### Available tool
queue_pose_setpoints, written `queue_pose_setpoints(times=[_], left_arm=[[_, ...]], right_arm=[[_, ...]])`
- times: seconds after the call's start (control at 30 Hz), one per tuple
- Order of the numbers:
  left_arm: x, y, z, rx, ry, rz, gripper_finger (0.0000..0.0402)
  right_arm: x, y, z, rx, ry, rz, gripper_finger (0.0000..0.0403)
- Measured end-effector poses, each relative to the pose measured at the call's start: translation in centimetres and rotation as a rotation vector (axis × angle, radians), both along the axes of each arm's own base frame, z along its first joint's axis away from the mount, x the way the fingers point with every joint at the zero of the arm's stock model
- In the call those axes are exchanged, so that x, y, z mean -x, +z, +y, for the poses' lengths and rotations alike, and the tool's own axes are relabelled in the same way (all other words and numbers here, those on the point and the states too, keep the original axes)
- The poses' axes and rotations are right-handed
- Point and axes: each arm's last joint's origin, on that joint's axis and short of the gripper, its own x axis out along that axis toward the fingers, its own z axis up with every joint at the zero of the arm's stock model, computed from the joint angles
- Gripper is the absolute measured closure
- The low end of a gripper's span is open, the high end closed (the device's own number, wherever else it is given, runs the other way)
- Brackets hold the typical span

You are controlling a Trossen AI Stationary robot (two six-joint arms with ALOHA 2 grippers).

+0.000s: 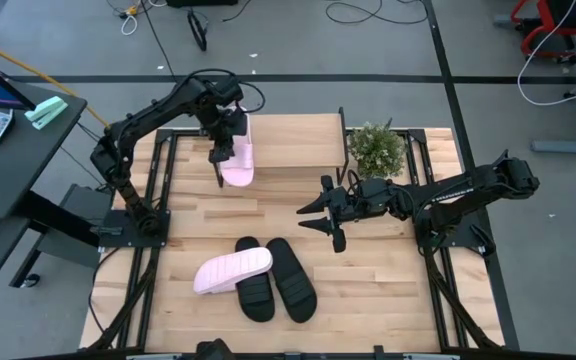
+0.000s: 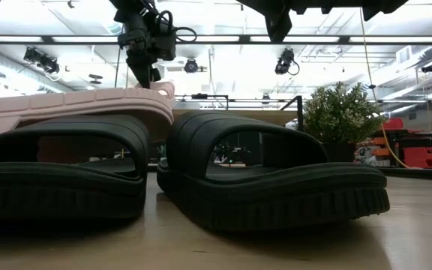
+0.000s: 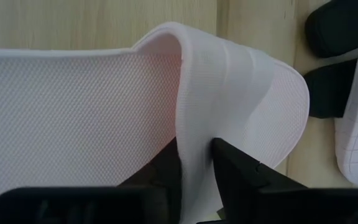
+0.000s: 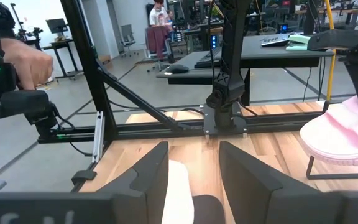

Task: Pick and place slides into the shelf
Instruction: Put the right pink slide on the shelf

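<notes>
Surface: while both arms are reaching over it, the pale slatted wood surface (image 1: 368, 290) is sitting on a black frame.
Room: grey floor with loose cables is lying around the rig; in the right wrist view a person (image 4: 159, 25) is standing far back among desks.
Shelf: the shelf (image 1: 298, 145) is standing at the far middle of the surface, just beside a small potted plant (image 1: 376, 148).
Pink slide on shelf: one pink slide (image 1: 236, 160) is resting on the shelf's left end, overhanging its front edge.
Left hand: the left hand (image 1: 225, 125) is hanging over that slide, its fingers (image 3: 241, 171) pinching the strap between them; how firm the grip is cannot be judged.
Right hand: the right hand (image 1: 320, 215) is hovering mid-surface, fingers parted and holding nothing.
Other slides: a second pink slide (image 1: 230, 270) is lying at the front, apparently leaning onto the black pair (image 1: 276, 278) beside it.
Obstruction: in the low view the black pair (image 2: 268, 176) is blocking most of the surface.
</notes>
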Motion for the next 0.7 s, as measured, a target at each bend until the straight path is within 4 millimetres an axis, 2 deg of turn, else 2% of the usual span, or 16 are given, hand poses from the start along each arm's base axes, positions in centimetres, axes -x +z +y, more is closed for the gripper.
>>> queue_pose_setpoints(times=[0.7], left_arm=[[-0.37,0.01,-0.60,-0.026,-0.011,0.029,0.0271]], right_arm=[[0.00,-0.01,0.00,0.000,0.000,0.000,0.0255]])
